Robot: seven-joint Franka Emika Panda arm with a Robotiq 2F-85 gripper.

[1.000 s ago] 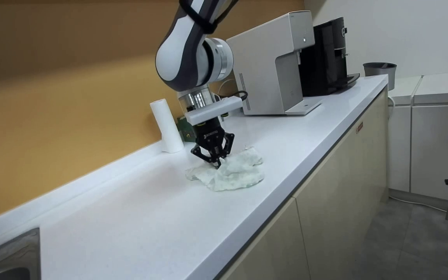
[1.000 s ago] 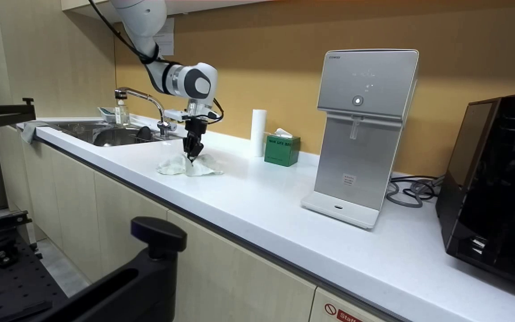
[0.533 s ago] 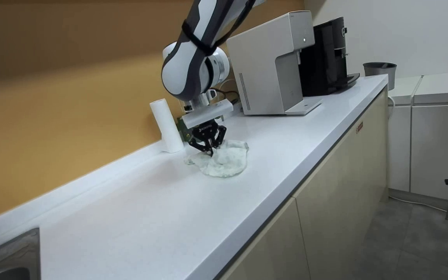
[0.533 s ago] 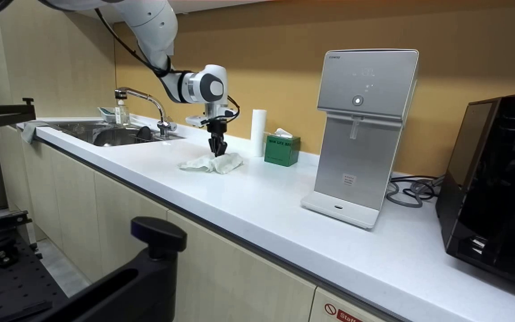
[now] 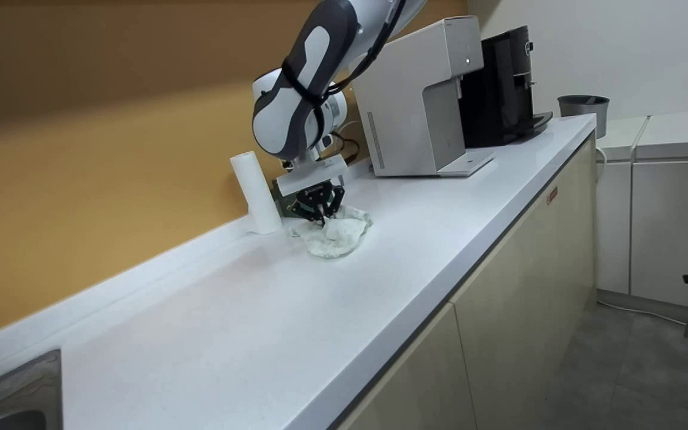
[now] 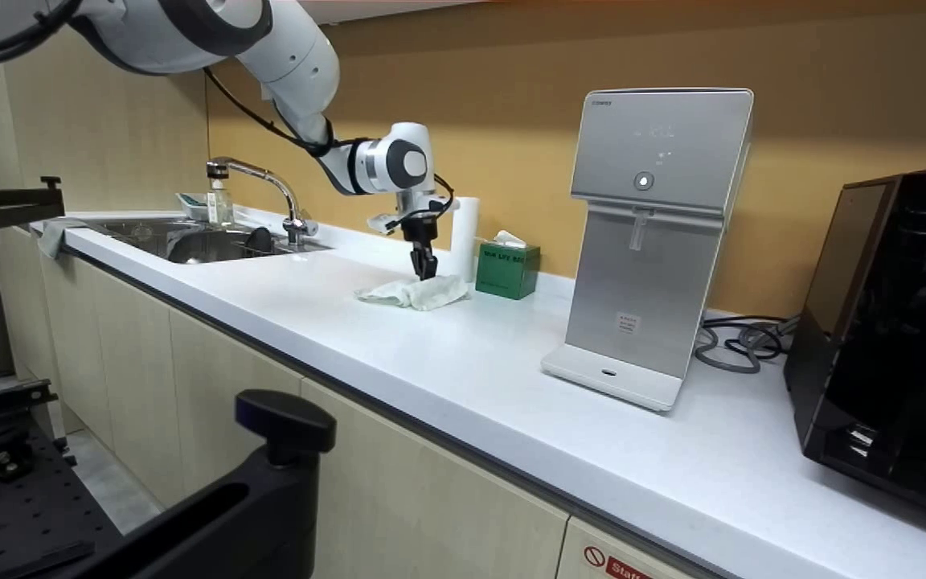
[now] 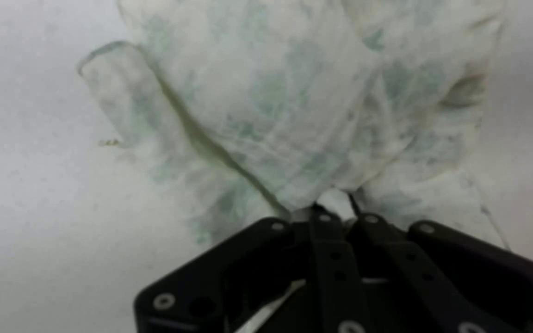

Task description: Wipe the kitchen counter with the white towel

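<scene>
Gripper (image 7: 338, 207): lower middle of the wrist view, pinched in tight — and there's a pale fold of the white towel (image 7: 257, 92) caught at the tips!
Towel: crumpled on the counter (image 5: 218, 340), near mid-frame in both exterior views, greenish blotches showing in the wrist view.
Arm (image 6: 294, 68): reaching in from the upper left of the frame in an exterior view.
Paper roll (image 6: 465, 237): white, standing just beside the towel — behind its right end in an exterior view.
Tissue box (image 6: 507, 270): green, just right of the roll there.
Dispenser (image 6: 648, 249): tall and silver, right of centre in that same frame.
Sink (image 5: 30, 382): a steel corner, lower left in an exterior view.
</scene>
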